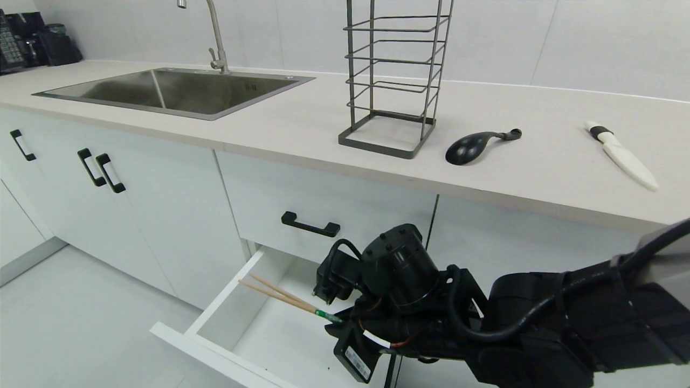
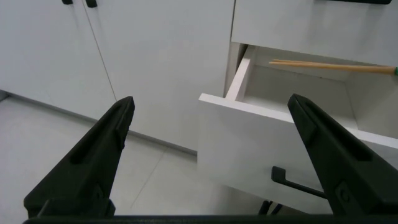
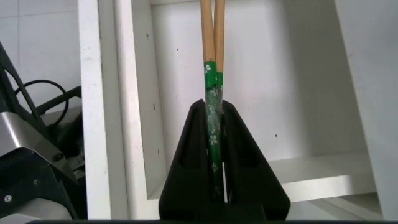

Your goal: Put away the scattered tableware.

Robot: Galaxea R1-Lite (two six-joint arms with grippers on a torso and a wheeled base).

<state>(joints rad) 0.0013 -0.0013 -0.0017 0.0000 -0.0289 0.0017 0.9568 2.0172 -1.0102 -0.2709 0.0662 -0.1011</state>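
The worktop spans the head view from 9 to 3 o'clock. Below it, toward 6 o'clock, the drawer stands pulled out. The left tool hangs spread wide near the drawer's front. The right tool is clamped on the chopsticks, held over the drawer and not yet released. By my judgement two pieces remain on the worktop: the white knife at 2 o'clock and the black spoon at its 9 o'clock.

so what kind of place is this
Most likely a home-style kitchen: a steel sink with a tap set in a long countertop, white cabinets with an open drawer below, and a black spoon and a knife lying on it.
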